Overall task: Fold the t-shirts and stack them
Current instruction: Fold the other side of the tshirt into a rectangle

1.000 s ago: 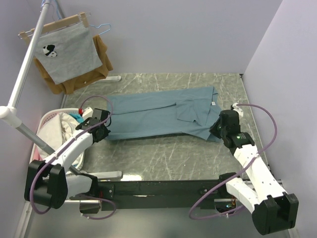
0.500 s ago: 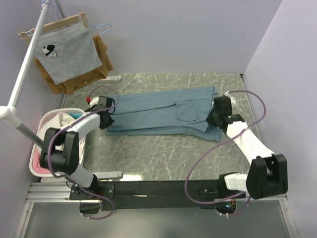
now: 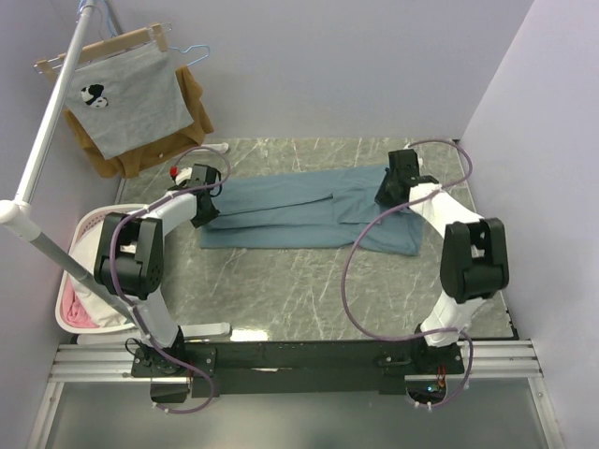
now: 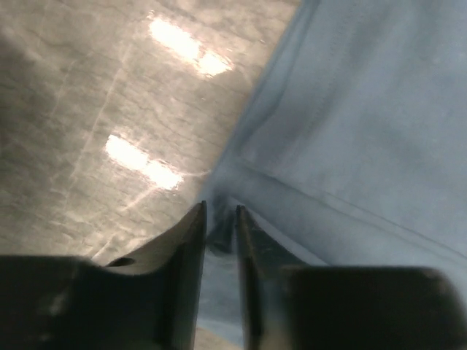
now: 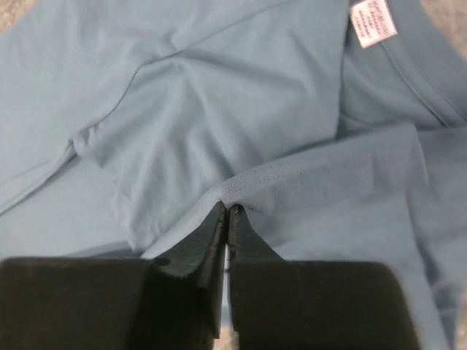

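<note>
The grey marbled desk is carrying one teal-blue t-shirt, which is lying partly folded, stretching sideways across the far half.

Seen from above, the wrist bodies cover the fingertips of the left end effector and the right end effector, so their hold on the t-shirt cannot be read there. In the left wrist view the cloth between the fingers sits in deep shadow, and the shirt runs off the right edge. The neck label bears print too small to read, and the basket lies partly behind the rack tube.
</note>
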